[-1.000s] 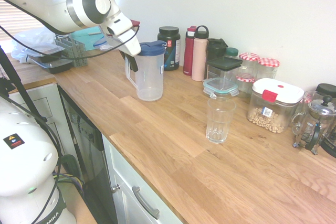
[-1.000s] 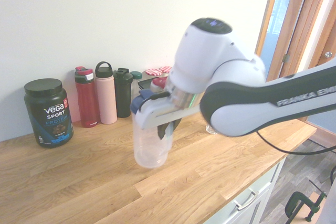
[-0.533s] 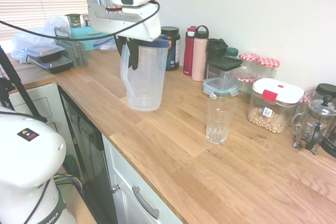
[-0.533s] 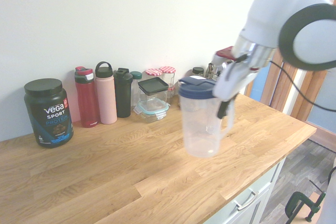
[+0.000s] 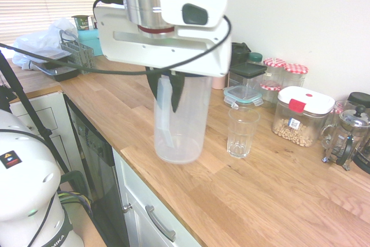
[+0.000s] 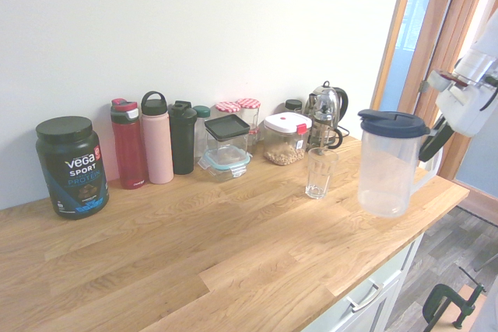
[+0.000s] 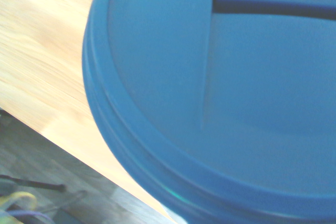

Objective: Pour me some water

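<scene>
A clear plastic pitcher with a blue lid hangs upright just above the wooden counter, near its front edge. My gripper is shut on the pitcher's handle, on the side away from the glass. An empty clear drinking glass stands on the counter right beside the pitcher, apart from it; in the second exterior view the glass is a short way left of the pitcher. I cannot make out any water in the pitcher. The wrist view is filled by the blue lid.
Along the wall stand a black protein tub, a red bottle, a pink bottle, storage containers, a jar with a red clip, a French press and a kettle. A dish rack sits far left.
My gripper has carried the pitcher off the back of the counter and across it, to a spot right beside the glass near the front edge. The glass has not moved.
</scene>
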Controlling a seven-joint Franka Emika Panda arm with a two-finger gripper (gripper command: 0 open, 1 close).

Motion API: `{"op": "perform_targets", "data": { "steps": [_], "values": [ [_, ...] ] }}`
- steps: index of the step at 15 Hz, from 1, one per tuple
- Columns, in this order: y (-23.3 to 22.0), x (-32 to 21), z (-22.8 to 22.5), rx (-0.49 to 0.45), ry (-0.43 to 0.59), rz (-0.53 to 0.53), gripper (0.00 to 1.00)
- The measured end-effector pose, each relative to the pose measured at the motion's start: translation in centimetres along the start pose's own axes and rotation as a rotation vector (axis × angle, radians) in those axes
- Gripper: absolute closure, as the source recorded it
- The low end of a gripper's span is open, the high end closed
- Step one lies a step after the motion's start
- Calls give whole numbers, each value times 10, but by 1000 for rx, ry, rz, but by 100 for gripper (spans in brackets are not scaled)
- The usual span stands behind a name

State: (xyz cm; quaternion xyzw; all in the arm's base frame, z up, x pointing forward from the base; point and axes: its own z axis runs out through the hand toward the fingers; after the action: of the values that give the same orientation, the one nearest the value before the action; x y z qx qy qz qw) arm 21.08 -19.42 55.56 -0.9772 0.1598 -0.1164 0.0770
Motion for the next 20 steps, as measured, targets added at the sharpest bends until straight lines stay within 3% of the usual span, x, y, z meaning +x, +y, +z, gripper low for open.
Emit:
{"op": "perform_targets", "data": {
  "steps": [3, 6, 12, 16, 20],
  "values": [
    [37, 47, -6, -64, -33, 2, 100],
    [44, 116, 1, -167, -104, -38, 100],
    [-2, 197, 30, -432, -269, -259, 100],
    [-53, 209, 41, -657, -322, -402, 100],
    [-91, 202, 63, -804, -351, -490, 100]
  ]
}}
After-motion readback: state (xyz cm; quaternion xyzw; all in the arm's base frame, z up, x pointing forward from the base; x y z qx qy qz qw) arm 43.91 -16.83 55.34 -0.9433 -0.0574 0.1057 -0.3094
